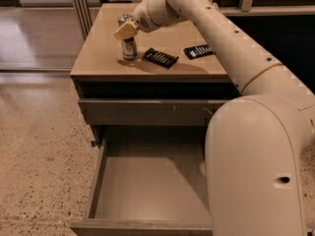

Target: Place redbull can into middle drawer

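Observation:
The redbull can [129,49] stands upright on the tan cabinet top [103,58], near its left front. My gripper [126,29] is around the can, coming in from the right, with the can's top showing above it. The middle drawer [147,181] is pulled wide open below, and its grey floor is bare. My arm's large pale body hides the drawer's right side.
Two dark flat snack packets [160,57] [199,51] lie on the cabinet top to the right of the can. A closed grey drawer front with pale scratches [147,110] sits above the open drawer. Speckled floor [39,151] lies to the left.

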You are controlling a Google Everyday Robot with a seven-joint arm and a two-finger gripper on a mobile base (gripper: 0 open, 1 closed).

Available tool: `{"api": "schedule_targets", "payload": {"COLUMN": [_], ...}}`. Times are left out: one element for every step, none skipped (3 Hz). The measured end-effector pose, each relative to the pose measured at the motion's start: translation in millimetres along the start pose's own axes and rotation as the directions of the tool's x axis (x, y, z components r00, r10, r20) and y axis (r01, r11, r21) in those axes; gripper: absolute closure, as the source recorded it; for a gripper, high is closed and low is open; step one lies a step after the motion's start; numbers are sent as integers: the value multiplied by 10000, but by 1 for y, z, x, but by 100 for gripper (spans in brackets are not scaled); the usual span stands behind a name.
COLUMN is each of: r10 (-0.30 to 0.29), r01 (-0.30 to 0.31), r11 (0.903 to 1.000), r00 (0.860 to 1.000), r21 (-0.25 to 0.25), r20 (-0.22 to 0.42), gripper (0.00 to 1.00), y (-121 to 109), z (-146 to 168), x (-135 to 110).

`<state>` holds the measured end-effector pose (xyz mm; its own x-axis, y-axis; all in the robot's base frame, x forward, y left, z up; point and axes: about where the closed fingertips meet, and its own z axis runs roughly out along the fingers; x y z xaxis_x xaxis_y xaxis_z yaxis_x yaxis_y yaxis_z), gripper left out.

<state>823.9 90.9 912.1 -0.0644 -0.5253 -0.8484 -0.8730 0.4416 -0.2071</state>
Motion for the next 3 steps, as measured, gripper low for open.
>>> {"api": "schedule_targets", "payload": {"r10": [437, 587, 493], "r01": [-402, -500, -398], "r11": [9982, 9963, 9964], "r00": [9958, 9900, 9903], "r21": [-455, -698, -746], "r20": [803, 1284, 1296], "gripper": [100, 100, 100], "y": [12, 22, 35], "z": [-33, -65, -94], "x": [-13, -21, -23]}}
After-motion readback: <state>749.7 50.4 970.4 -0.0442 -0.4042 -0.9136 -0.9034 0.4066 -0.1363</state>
